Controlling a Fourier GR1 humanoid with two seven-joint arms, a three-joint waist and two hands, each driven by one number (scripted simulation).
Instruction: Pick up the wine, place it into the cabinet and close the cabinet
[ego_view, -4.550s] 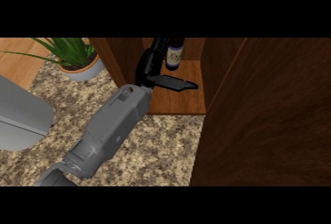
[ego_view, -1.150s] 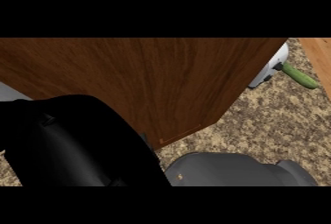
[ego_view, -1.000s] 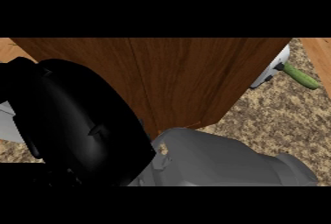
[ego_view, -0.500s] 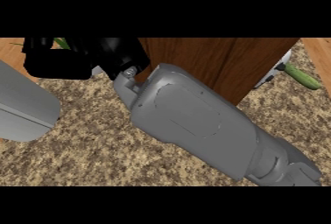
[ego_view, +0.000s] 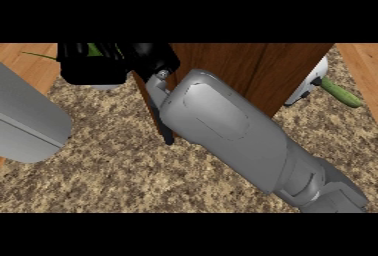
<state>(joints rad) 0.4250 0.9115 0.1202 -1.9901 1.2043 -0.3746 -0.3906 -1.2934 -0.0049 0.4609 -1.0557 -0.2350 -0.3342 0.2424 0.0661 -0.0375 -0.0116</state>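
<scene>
The wooden cabinet door fills the top middle of the head view, seen from outside. My right forearm crosses in front of it from the lower right. My black right hand sits at the door's left edge, near the top left. The wine bottle is hidden and so is the cabinet's inside. A grey left forearm shows at the left edge; its hand is out of view.
The speckled stone counter spreads below. A green cucumber lies at the right beside a white object. A green plant leaf peeks out behind my right hand at the top left.
4.5 s ago the cabinet stood open with the wine bottle inside by my hand. Now the door faces me, and my right arm has swept up and left to its left edge.
</scene>
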